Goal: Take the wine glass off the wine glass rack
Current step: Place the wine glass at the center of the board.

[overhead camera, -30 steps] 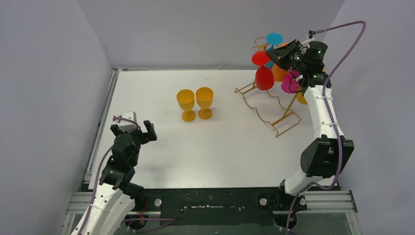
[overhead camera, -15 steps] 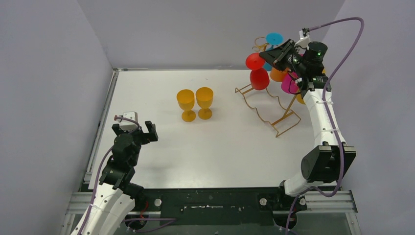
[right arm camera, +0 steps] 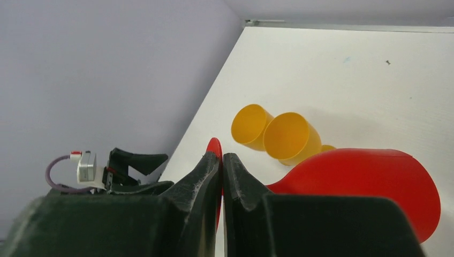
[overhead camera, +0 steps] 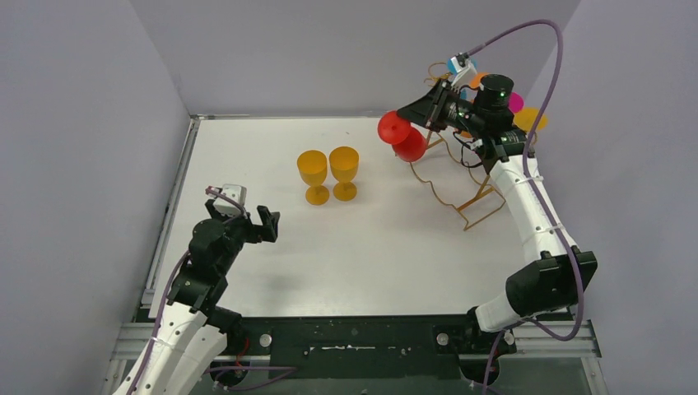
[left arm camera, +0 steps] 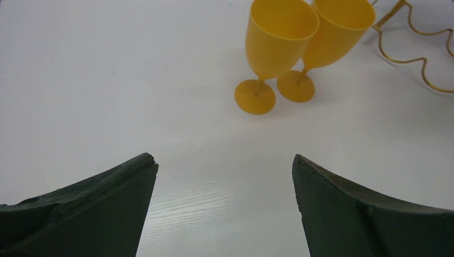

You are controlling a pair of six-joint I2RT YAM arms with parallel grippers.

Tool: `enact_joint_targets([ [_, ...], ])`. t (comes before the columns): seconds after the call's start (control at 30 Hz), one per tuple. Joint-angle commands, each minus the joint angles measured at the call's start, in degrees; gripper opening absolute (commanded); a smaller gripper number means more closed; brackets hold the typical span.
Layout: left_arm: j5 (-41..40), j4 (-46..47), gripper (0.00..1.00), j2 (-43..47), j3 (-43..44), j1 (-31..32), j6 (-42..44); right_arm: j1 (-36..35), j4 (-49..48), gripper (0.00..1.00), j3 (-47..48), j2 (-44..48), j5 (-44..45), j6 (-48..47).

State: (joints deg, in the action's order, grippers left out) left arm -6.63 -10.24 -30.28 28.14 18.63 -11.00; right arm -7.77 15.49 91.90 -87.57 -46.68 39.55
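Wine glass (overhead camera: 409, 145), the red one, hung in the air right of centre in the top view, just left of the wine glass rack (overhead camera: 473, 197). I had the right gripper (right arm camera: 222, 160) pinched tight on its stem. My left gripper (left arm camera: 223, 160) gaped wide and empty at lower left, facing two yellow glasses (left arm camera: 278, 37).

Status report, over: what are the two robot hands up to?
Right hand shut on red plastic wine glass, beside tall gold wire rack. Left hand open, empty. Nothing blocking.
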Motion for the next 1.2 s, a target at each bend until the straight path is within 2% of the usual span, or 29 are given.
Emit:
enact_joint_targets([
  [0.0,14.4,5.0,0.96,0.2,2.9,-0.2,1.5,-3.2,1.1,0.0,-1.6,6.5,2.5,-7.8],
  [0.17,29.3,16.6,0.97,-3.3,4.0,-0.2,-8.2,-5.3,0.9,0.0,-5.7,9.4,1.3,-10.3],
  [0.3,42.1,25.1,0.94,-10.6,6.2,0.0,-17.5,-8.9,0.2,0.0,-9.2,11.3,0.8,-12.4],
  [0.37,45.6,28.3,0.92,-13.8,7.5,0.7,-21.0,-11.1,-1.0,0.0,-11.0,12.2,1.6,-12.9],
  [0.63,48.6,39.1,0.9,-18.4,7.6,6.1,-27.8,-18.6,-5.9,0.0,-17.2,15.1,3.8,-14.0],
  [0.87,47.9,43.2,0.84,-22.0,7.2,12.7,-29.7,-22.4,-6.9,0.0,-19.0,15.4,2.6,-14.1],
  [1.03,47.1,47.3,0.74,-23.8,6.2,14.1,-32.1,-24.8,-8.1,0.0,-20.0,15.7,1.6,-13.8],
  [1.17,47.2,49.9,0.73,-24.6,5.6,14.2,-33.7,-26.3,-8.8,0.0,-20.7,15.5,1.9,-13.4],
])
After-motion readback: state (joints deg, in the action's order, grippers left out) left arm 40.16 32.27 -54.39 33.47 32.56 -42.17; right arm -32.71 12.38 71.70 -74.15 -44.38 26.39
